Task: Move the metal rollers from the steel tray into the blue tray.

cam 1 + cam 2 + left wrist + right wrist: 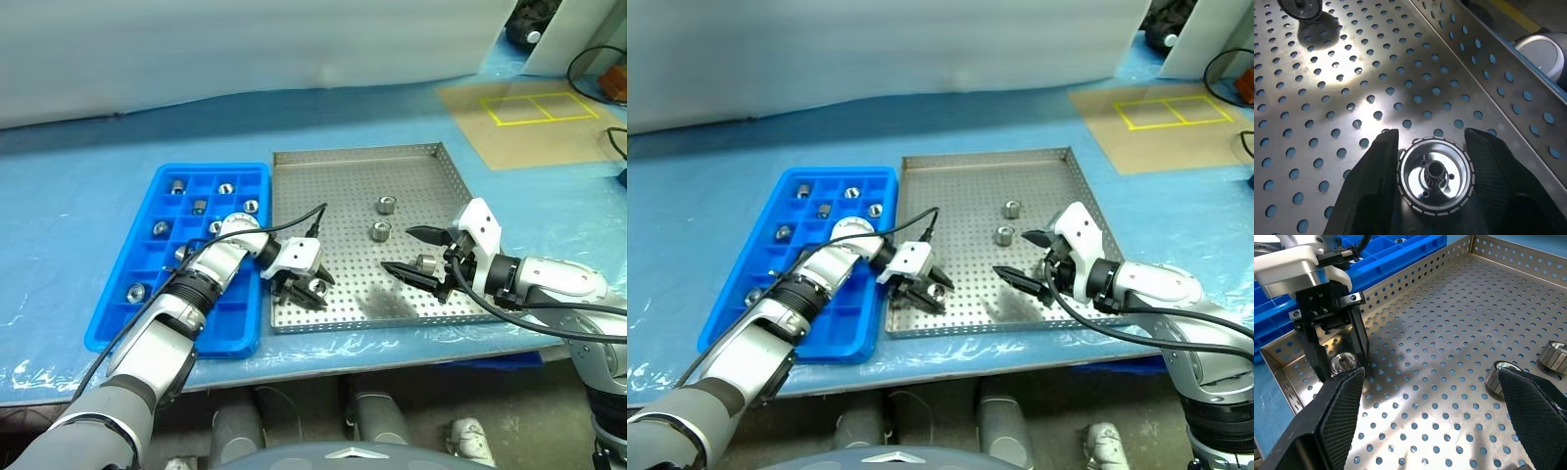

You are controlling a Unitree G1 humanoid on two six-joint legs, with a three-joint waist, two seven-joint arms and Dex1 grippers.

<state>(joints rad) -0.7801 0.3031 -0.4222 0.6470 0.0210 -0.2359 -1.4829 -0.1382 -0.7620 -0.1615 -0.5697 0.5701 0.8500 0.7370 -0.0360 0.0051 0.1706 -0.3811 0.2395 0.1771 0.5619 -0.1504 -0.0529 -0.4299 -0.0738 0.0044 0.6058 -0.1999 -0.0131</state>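
Head views: steel tray (431,166) beside blue tray (147,323); several metal rollers (382,217) in each. Left wrist view: left gripper (1433,171) clamped on one roller (1436,176) near tray's corner. Right wrist view: right gripper (1430,404) spread wide, holding nothing.

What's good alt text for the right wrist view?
The left gripper is closed on a metal roller near a corner of the steel tray, with the blue tray behind it. The right gripper's open black fingers frame the view, and two more rollers sit beside the far finger.
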